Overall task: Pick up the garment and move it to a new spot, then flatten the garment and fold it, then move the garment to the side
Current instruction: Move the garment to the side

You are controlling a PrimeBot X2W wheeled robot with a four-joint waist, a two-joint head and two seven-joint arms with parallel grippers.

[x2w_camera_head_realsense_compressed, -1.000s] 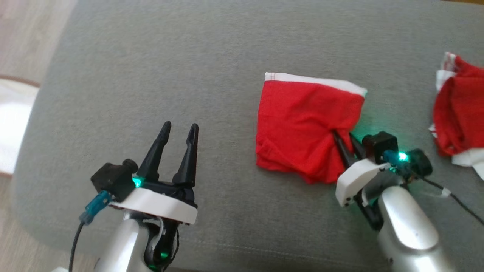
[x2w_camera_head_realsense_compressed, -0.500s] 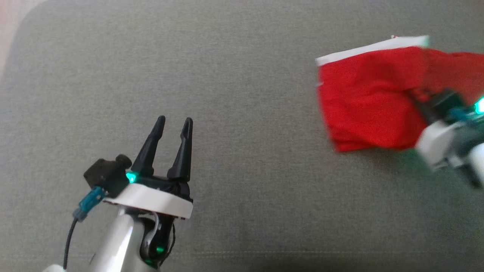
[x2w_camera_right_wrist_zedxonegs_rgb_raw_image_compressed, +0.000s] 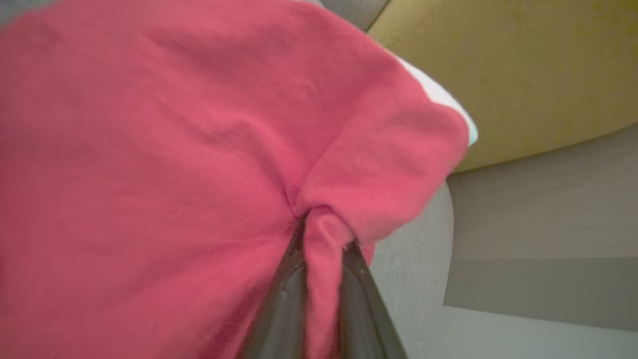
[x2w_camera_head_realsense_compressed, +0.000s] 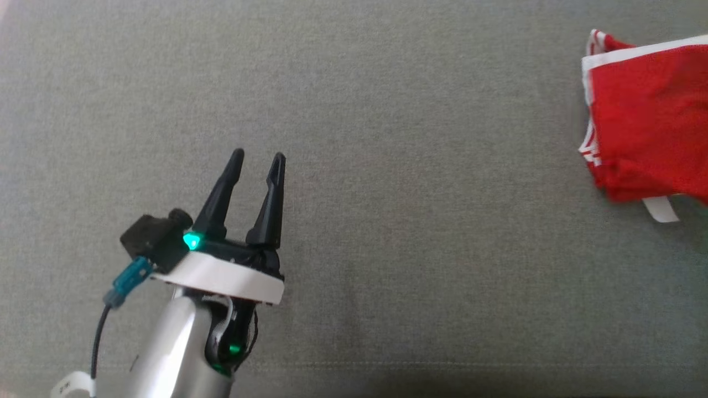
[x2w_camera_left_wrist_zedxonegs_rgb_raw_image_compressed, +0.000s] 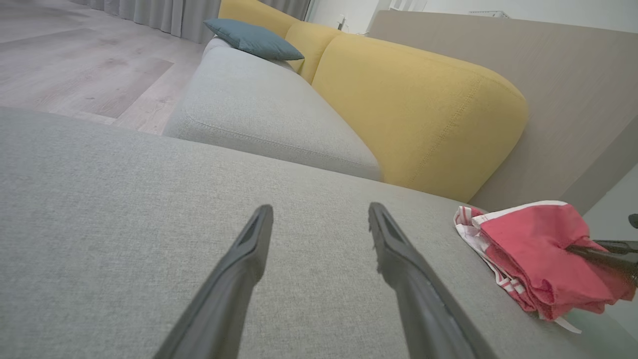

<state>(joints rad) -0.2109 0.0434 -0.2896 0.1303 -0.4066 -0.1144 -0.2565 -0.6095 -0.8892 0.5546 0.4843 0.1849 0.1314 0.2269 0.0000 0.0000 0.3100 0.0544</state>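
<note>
Left jaws stood parted and empty, their two dark fingers (x2w_camera_head_realsense_compressed: 221,193) pointing toward the far side of the grey sofa seat (x2w_camera_head_realsense_compressed: 387,138) from its near left, while the right jaws were pinched shut on a fold of the red garment (x2w_camera_right_wrist_zedxonegs_rgb_raw_image_compressed: 174,149). In the right wrist view the cloth bunched up between those two fingers (x2w_camera_right_wrist_zedxonegs_rgb_raw_image_compressed: 281,304) and spread over most of the frame.

In the head view the garment lay at the far right of the seat, well apart from the left jaws, with a white band along its far edge. In the left wrist view it sat on some red-and-white striped cloth (x2w_camera_left_wrist_zedxonegs_rgb_raw_image_compressed: 471,232); whether that was part of it or a separate piece could not be told. The right arm's fingers reached into the garment from the right. Behind it rose a yellow backrest (x2w_camera_left_wrist_zedxonegs_rgb_raw_image_compressed: 423,109). Farther left, a blue pillow (x2w_camera_left_wrist_zedxonegs_rgb_raw_image_compressed: 254,40) lay on another grey seat beside a wooden floor (x2w_camera_left_wrist_zedxonegs_rgb_raw_image_compressed: 75,60).
</note>
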